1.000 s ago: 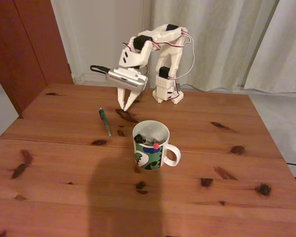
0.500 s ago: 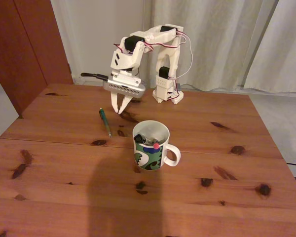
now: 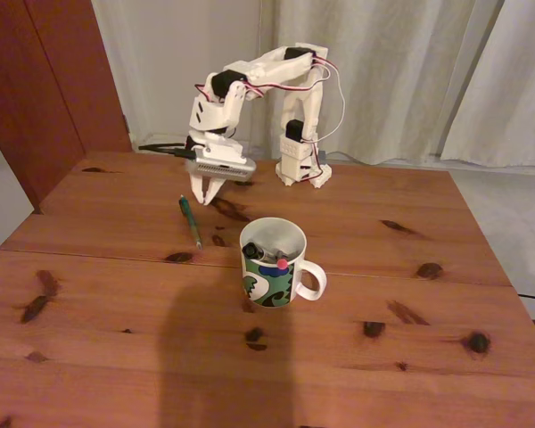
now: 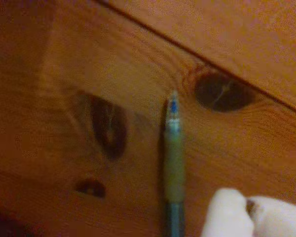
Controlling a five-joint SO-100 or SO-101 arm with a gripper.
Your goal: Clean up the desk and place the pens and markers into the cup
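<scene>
Green pen [image 3: 190, 220], light, stiff and slick (likely to roll), lies left of the cup [image 3: 273, 261]; the gripper [image 3: 205, 194], fingers closed and empty, should pinch mid-barrel.

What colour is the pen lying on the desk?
Green, slim pen with a bluish tip; clearest in the wrist view.

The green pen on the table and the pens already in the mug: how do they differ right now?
The slim green pen lies flat on the reddish-brown wooden desk; the dark pens lean inside the white swirl-patterned ceramic mug. The green pen shows its full length, while of the pens in the mug just the upper ends show, one tipped red. The white claw hangs by the green pen's far end, away from the mug. All are slim writing sticks.
</scene>
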